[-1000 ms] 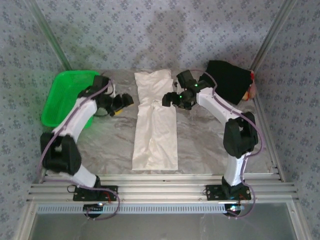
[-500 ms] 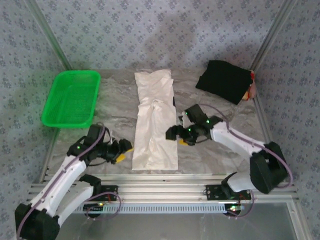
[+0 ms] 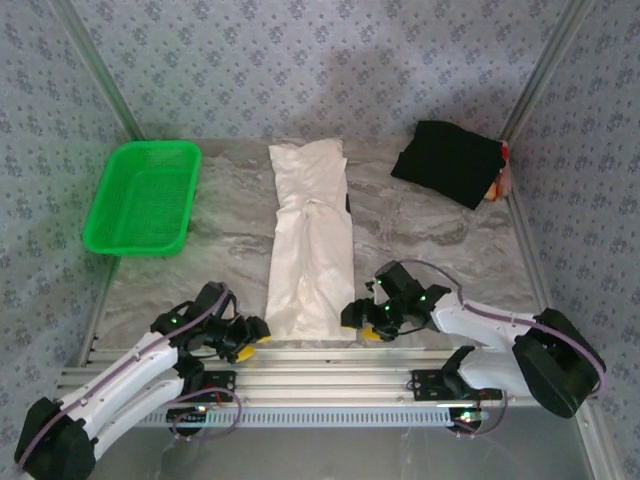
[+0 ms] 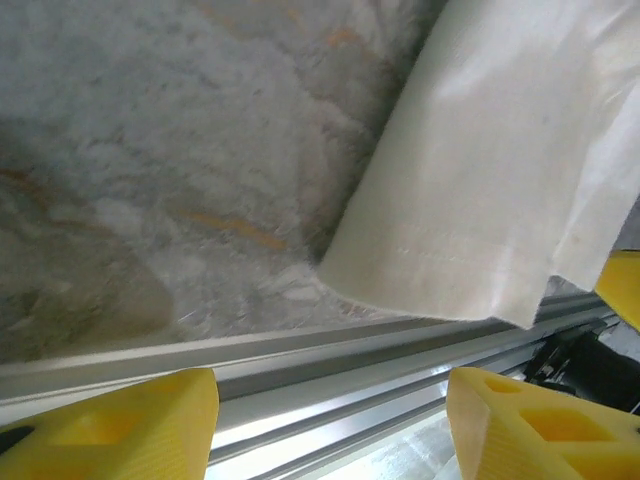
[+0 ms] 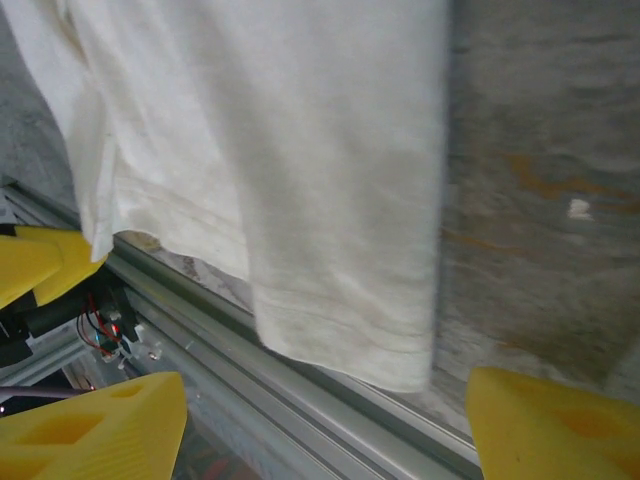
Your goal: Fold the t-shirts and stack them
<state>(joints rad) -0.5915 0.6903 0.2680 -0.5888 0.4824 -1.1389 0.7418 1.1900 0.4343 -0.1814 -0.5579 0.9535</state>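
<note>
Since a second ago both arms have swung back from the middle of the table (image 3: 420, 240) to its near edge. They now flank the near hem of the off-white shirt (image 3: 310, 245). The left gripper (image 3: 248, 335) sits just left of the near-left hem corner, and the right gripper (image 3: 360, 320) sits just right of the near-right corner.

Both sets of jaws stand apart with nothing between them. In the left wrist view the yellow fingertips (image 4: 110, 425) hang over the aluminium rail (image 3: 320, 365), with the hem corner just ahead of them and not yet touched. The right wrist view shows the same on the other side, with the cloth edge ahead of the fingers and no grip.

The off-white shirt has not moved. It lies as a long narrow strip down the middle of the table, sides already folded in, running far to near. My read is that the arms are lining up to pinch the two near corners for a fold toward the far end. That fold is not started.

The black shirt (image 3: 447, 162) lies folded at the far right corner, well apart and untouched, so stacking is still open. The green basket (image 3: 140, 200) sits far left.

No brand, label or writing is readable anywhere. A small reddish thing (image 3: 503, 170) beside the black shirt is too small to tell.
</note>
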